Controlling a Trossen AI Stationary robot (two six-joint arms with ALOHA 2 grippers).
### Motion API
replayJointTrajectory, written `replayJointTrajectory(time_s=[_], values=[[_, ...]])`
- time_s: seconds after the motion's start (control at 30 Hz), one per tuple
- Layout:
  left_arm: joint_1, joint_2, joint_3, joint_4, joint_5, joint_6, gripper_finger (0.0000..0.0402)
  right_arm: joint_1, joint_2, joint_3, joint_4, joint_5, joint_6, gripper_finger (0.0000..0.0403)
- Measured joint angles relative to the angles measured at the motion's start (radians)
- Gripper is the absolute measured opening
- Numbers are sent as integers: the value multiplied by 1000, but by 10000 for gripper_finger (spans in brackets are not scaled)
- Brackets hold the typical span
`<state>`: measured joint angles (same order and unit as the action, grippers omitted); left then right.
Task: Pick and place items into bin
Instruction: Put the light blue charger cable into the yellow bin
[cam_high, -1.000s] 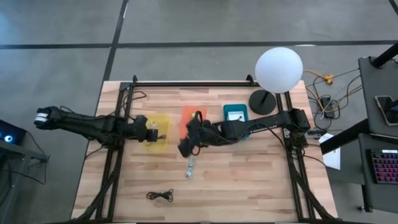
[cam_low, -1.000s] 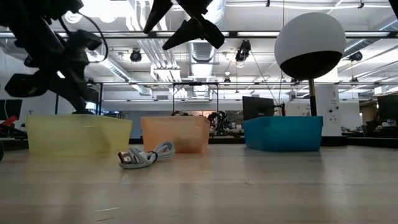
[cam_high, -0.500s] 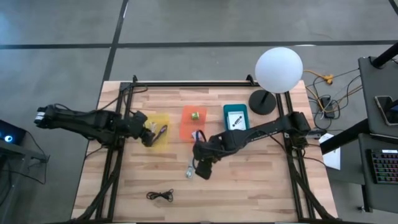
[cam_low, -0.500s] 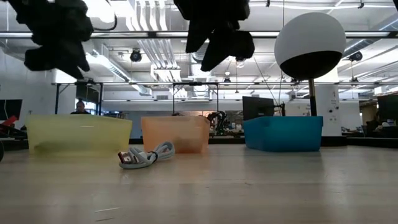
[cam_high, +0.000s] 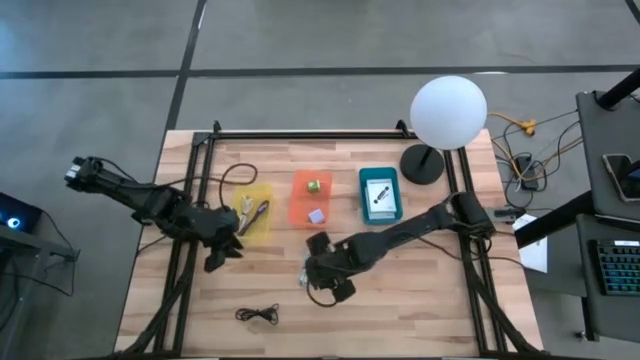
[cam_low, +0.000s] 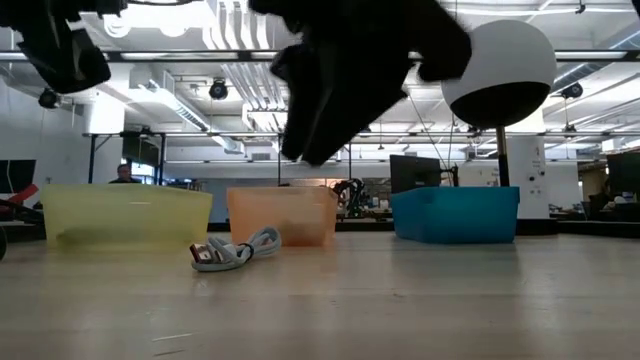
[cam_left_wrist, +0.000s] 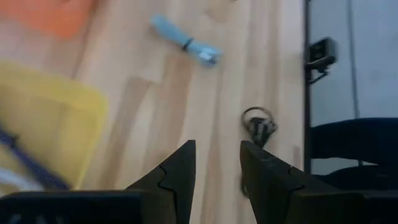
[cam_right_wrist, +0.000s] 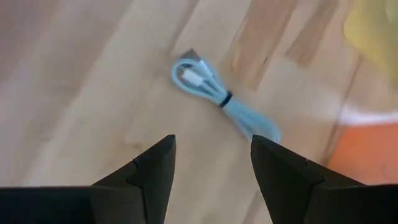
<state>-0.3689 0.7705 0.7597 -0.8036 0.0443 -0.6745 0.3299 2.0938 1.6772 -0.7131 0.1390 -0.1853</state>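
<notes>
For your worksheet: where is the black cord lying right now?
In the high view the black cord lies loose on the table's near-left part, below the yellow bin, left of the right gripper.

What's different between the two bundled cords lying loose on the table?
The white cord is pale, folded long and banded; the black cord is dark and coiled smaller. The white cord lies under the open right gripper; the black cord lies apart, near the table's edge. Both rest outside the bins.

white globe lamp (cam_high: 448, 112) at the wooden table's (cam_high: 400, 310) back right corner
</notes>
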Motion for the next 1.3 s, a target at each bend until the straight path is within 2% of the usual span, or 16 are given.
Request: replayJointTrajectory(time_s=[0.2, 0.33, 0.43, 0.63, 0.77, 0.93, 1.17, 1.3], values=[[-84, 31, 0, 173, -4, -27, 109, -26, 135, 102, -28, -33, -224, 194], [-103, 60, 0, 249, -7, -59, 109, -49, 210, 187, -49, 16, -350, 194], [-108, 86, 0, 280, -10, -79, 109, -71, 255, 260, -93, 48, -355, 194], [-111, 119, 0, 339, -12, -82, 109, -135, 330, 352, -189, -101, -361, 193], [-111, 118, 0, 391, -13, -81, 109, -169, 356, 381, -248, -143, -344, 182], [-111, 105, 0, 395, -24, -79, 109, -189, 357, 379, -288, -152, -330, 139], [-112, 77, -1, 337, -80, -77, 109, -190, 359, 412, -347, -244, -177, 24], [-112, 47, -2, 256, -118, -87, 109, -189, 344, 450, -349, -361, 16, 17]])
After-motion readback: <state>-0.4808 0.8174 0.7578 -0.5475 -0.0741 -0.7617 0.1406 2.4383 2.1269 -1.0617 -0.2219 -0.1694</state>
